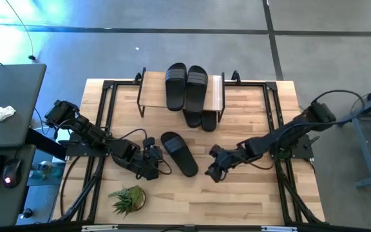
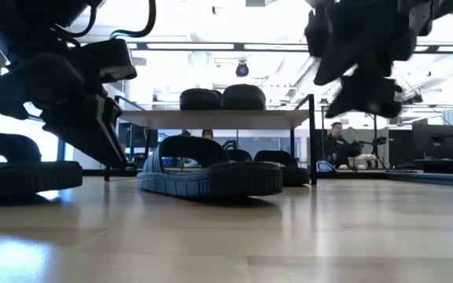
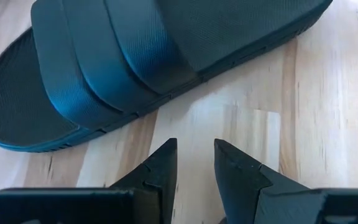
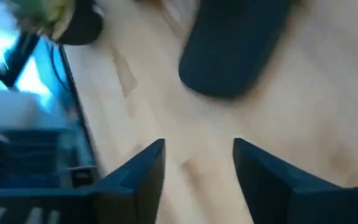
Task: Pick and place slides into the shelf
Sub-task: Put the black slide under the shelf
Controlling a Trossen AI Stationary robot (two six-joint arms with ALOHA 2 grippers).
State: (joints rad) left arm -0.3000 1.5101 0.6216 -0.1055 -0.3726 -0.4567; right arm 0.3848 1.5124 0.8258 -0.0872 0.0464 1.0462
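A light wooden table (image 1: 250, 193) filled the middle of the high view, with a small potted plant (image 1: 128, 198) near its front left corner. Left of the table stood a dark desk (image 1: 11, 96) carrying a crumpled white cloth (image 1: 2, 115), and a computer mouse (image 1: 11, 172) with a red light sat lower down. In the low view a person (image 2: 336, 141) sat in the room behind the table

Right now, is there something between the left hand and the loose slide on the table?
Nothing visible. The left hand is open, with only bare table between its fingertips and the loose slide. The right hand waits at the slide's other side, not in the way.
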